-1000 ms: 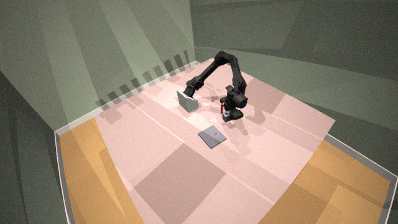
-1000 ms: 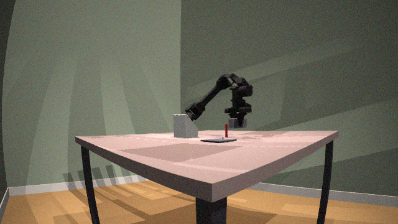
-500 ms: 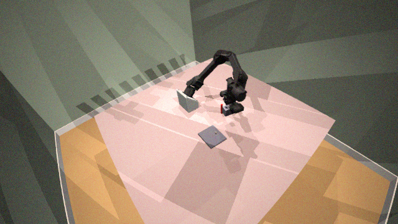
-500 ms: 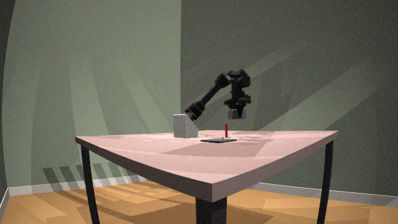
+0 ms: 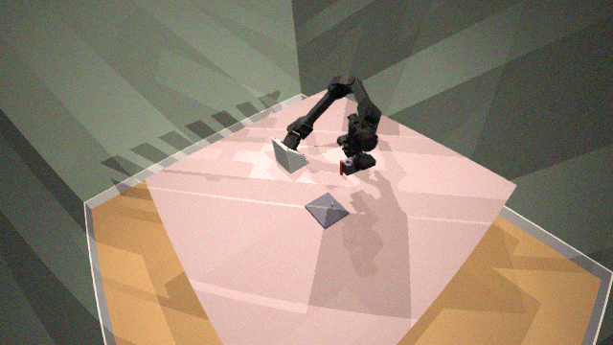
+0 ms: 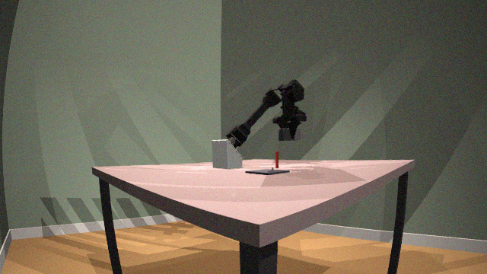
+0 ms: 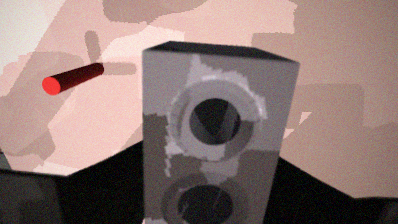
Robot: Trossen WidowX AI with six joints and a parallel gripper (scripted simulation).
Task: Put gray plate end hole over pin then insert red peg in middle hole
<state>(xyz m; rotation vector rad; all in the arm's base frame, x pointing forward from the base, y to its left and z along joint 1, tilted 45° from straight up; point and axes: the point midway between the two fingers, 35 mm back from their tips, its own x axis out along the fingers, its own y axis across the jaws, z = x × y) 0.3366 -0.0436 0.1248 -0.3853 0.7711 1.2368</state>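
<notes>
the hand (image 5: 360,163) (image 6: 290,134) is clamped on the gray plate (image 5: 350,167) (image 6: 284,134) (image 7: 160,95), holding it in the air above the desk (image 5: 254,249) (image 6: 228,190) (image 7: 125,42). the flat dark base (image 5: 321,213) (image 6: 262,172) lies on the desk with its small pin (image 5: 332,204) (image 6: 272,168) standing up, and the red peg (image 5: 341,168) (image 6: 277,160) (image 7: 75,78) stands upright, apart from the base.

the pin is short and thin, so a small sideways error could set the plate down on the pin's tip rather than over it, leaving it tilted. a plate turned slightly off line might drop over the pin yet overhang the base askew. if the hand swings low on its way across, plate or fingers could knock the peg over, and pressing hard on a missed hole might make the plate slip in the grip.

in the wrist view two holes show; the plate's near end is cut off by the lower edge, so a further hole cannot be seen. base and pin are out of that view, and from above the dark arm hides much of the plate.
</notes>
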